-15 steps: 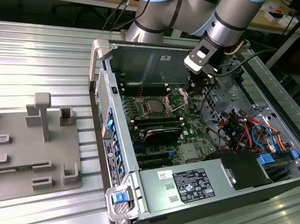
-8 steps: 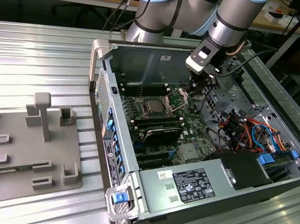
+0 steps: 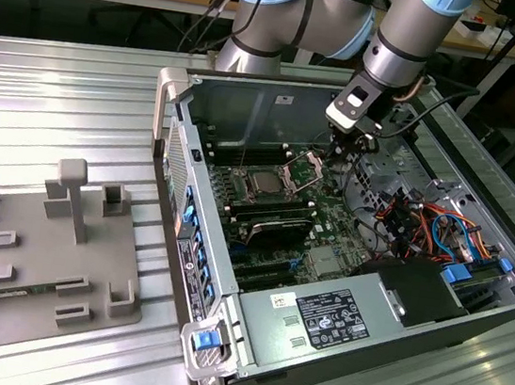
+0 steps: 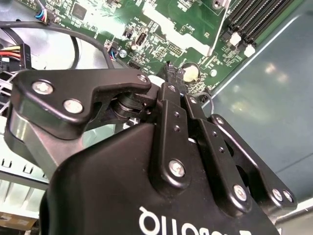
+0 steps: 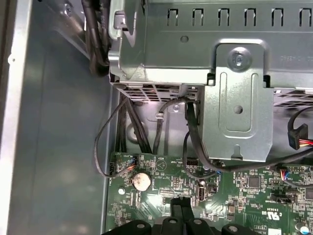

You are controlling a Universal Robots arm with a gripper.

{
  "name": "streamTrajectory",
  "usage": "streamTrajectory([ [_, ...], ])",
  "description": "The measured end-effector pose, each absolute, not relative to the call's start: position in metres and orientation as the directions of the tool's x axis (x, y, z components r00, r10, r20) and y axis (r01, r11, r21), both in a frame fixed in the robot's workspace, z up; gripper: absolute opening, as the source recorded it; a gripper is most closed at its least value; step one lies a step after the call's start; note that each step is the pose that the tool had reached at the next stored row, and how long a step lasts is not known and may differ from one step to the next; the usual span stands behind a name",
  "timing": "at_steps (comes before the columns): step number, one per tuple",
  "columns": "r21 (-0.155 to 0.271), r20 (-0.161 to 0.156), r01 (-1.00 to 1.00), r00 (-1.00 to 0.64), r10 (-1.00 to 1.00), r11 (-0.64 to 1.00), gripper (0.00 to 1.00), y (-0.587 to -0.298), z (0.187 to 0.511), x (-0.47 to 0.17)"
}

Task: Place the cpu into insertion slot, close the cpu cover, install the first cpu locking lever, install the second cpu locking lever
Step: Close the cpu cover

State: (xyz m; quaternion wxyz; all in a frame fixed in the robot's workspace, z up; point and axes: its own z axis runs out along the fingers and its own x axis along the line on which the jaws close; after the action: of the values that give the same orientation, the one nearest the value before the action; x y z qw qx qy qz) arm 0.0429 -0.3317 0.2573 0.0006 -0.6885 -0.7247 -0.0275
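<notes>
In the exterior view, the open dark grey computer case (image 3: 228, 274) lies on its side on the ribbed metal bench (image 3: 61, 100). The arm reaches down into the case from above. The small flat square cpu (image 3: 265, 185), with a dull silver top, lies flat in the socket on the green motherboard (image 3: 328, 235). The thin silvery cpu cover (image 3: 304, 168) is raised and tilted above the far edge of the socket, so it is not closed over the cpu.

The black tool (image 3: 341, 156) hangs just beside the cover, on the exterior view's right of it. The cover stands between the tool and the cpu. The tool is near the cpu but apart from it, and it does not touch it.

In both wrist views the tool (image 4: 171, 73) (image 5: 182, 208) has its two black fingers (image 5: 176, 215) clenched together, and I see nothing between them. The tips point at the green board close to a round silver coin battery (image 5: 142, 180) (image 4: 190, 73). Whether the tips touch the board I cannot tell.

Beyond the board edge, in the first wrist view, there are a grey sheet-metal bracket (image 5: 239, 112) and thin black cables (image 5: 105, 147).

On the exterior view's left, well apart from the case, a flat grey fixture plate (image 3: 30, 258) with upright blocks lies on the bench.
</notes>
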Motion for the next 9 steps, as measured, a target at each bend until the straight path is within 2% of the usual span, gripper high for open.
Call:
streamTrajectory([
  [9, 0.038, 0.039, 0.998, -0.052, 0.998, 0.05, 0.11, -0.3318, 0.2539, 0.0445],
])
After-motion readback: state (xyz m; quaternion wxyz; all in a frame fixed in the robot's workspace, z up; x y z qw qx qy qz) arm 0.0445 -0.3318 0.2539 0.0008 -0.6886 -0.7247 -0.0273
